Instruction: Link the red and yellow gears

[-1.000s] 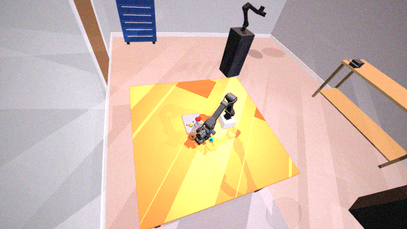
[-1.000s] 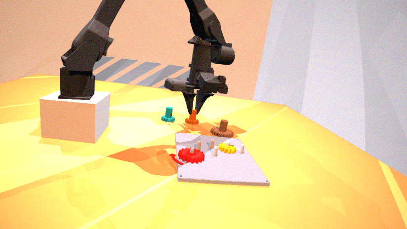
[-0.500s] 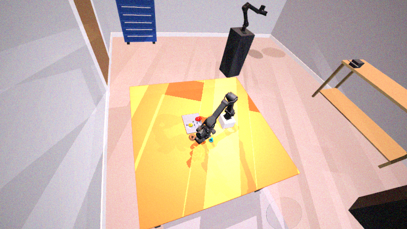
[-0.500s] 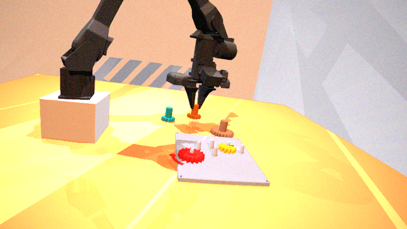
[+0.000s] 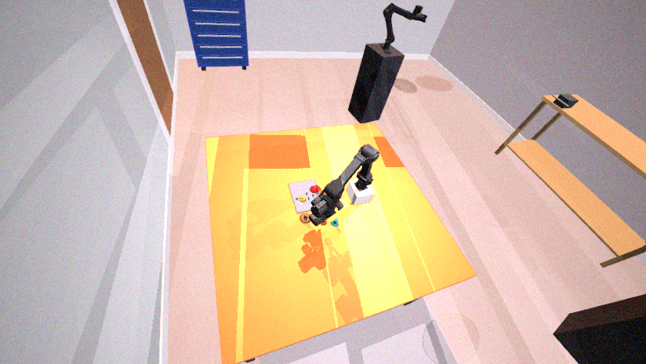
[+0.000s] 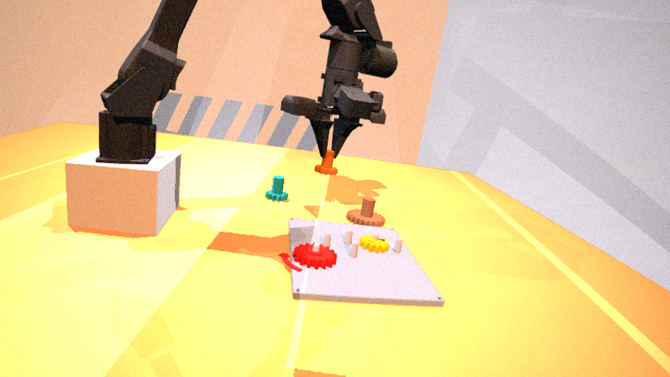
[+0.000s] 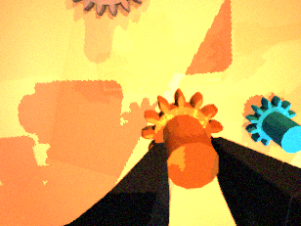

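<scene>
The end effector (image 6: 330, 154) (image 7: 189, 151) grips an orange gear (image 6: 326, 163) (image 7: 186, 141) by its upright stem, seemingly just above the yellow-orange worktop (image 5: 280, 280) (image 6: 224, 327). It looks light and stiff, perhaps slippery; the stem is the best hold, keeping the teeth free. Behind, a blue cabinet (image 5: 219, 40) stands against pale walls.

Matte black arm (image 5: 348, 173) (image 6: 152, 60), chunky angular segments, cylindrical housing (image 6: 381, 59), tapered dark pincer (image 5: 314, 221) (image 6: 329, 154) (image 7: 189, 151)
</scene>
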